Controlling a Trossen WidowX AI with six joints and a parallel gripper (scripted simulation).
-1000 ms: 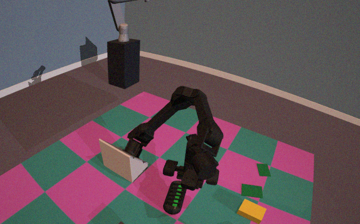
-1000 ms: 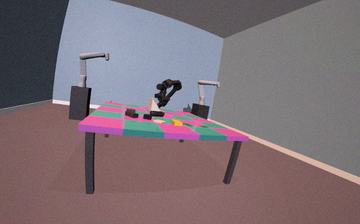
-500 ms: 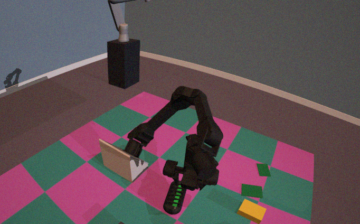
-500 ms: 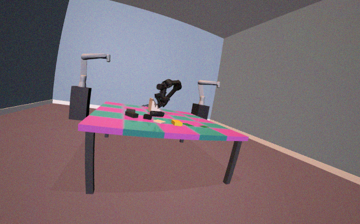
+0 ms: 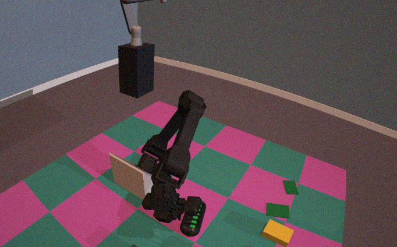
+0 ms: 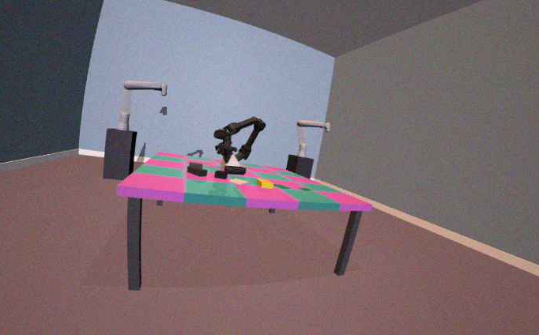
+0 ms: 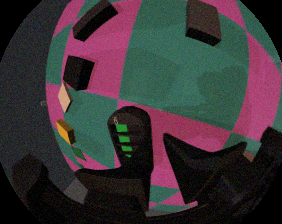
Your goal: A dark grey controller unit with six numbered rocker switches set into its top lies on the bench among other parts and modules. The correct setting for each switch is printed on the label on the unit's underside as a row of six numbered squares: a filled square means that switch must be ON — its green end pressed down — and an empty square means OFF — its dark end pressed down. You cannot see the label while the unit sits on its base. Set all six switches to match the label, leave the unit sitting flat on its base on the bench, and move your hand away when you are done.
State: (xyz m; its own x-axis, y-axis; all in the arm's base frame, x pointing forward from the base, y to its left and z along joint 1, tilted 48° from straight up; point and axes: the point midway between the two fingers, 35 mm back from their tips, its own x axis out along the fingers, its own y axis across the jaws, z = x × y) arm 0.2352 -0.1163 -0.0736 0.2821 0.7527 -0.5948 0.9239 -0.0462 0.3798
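Jaws slightly apart with nothing clamped between them, our gripper (image 5: 176, 211) (image 6: 226, 158) (image 7: 156, 137) hangs low beside the unit (image 5: 190, 230) (image 6: 235, 170) (image 7: 133, 118), which we see lying switches-up on the checkered bench (image 5: 92, 199) (image 6: 215, 199) (image 7: 159, 65).

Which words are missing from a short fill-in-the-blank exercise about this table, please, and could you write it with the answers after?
1. The yellow block lies on a table patterned in pink and ____.
2. The raised ends of the rocker switches are coloured ____.
3. The number of flat dark green plates visible in the top view is ____.

Missing words: green; green; two
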